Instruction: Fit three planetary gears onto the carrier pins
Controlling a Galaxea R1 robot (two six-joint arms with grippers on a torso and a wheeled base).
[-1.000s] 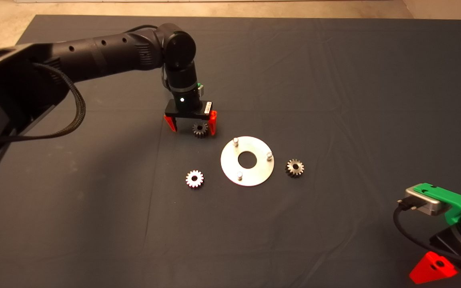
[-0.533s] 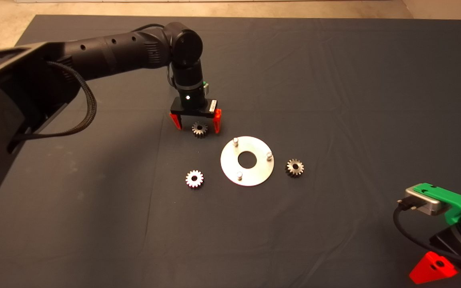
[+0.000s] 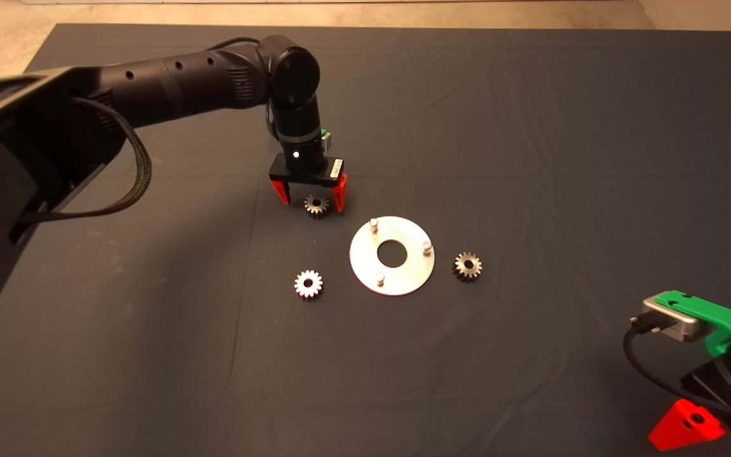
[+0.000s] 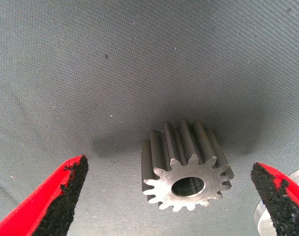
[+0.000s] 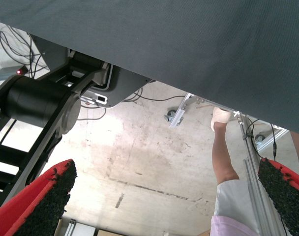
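Steel gear (image 3: 317, 205), toward the mat's far edge, is straddled by the open left gripper (image 3: 311, 197); fingers should be centred before closing, avoiding tilt.

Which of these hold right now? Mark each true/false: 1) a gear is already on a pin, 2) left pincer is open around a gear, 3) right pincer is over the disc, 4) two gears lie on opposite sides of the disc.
1) False. All three carrier pins are bare.
2) True. The left pincer straddles the far gear, pads apart from its teeth.
3) False. The right pincer waits at the mat's lower right edge.
4) True. One gear lies left of the disc, another gear right.
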